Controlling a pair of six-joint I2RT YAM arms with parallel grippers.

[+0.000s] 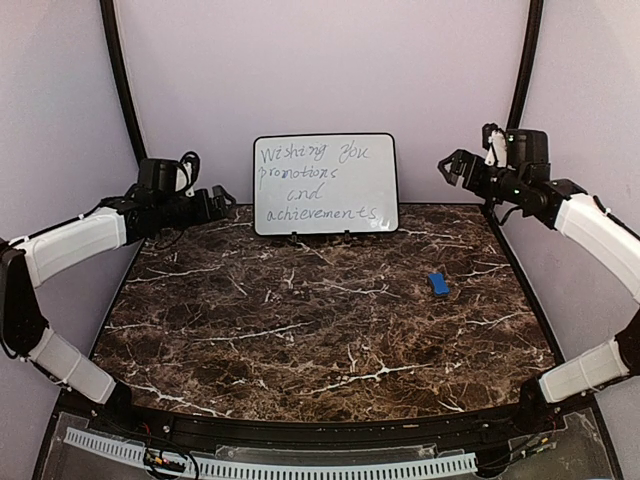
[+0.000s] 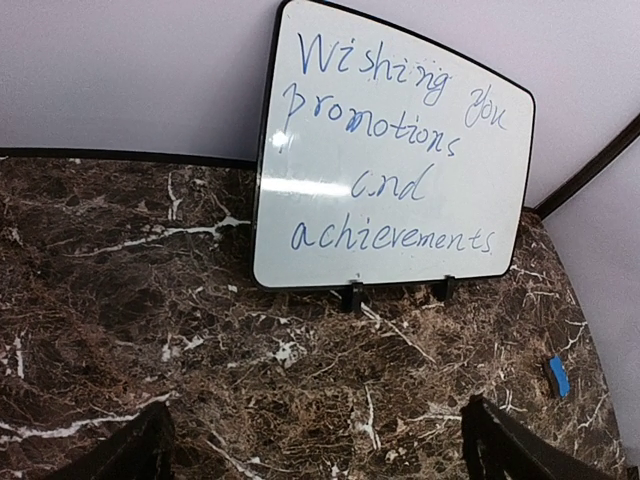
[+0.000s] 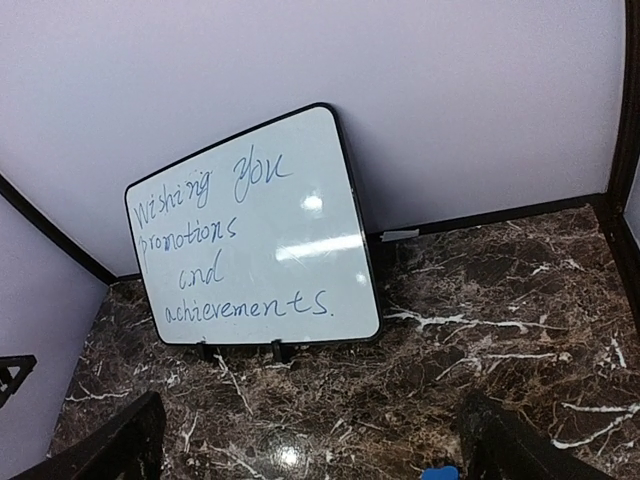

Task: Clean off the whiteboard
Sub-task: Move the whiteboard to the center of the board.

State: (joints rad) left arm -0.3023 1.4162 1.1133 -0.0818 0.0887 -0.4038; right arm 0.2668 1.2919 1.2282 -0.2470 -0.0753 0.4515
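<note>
Right wrist view crops the eraser [image 3: 440, 474]; left gripper [image 1: 224, 198] and right gripper [image 1: 447, 168] spread.

Top external: high above and behind the near edge, looking down and forward over the whole desk [image 1: 300, 330].
Left wrist: low over the desk's left rear, facing right and forward, close to the whiteboard [image 2: 390, 160].
Right wrist: right rear, raised, facing left, farther off.
Shared: whiteboard and the desk before it, in all three.
</note>
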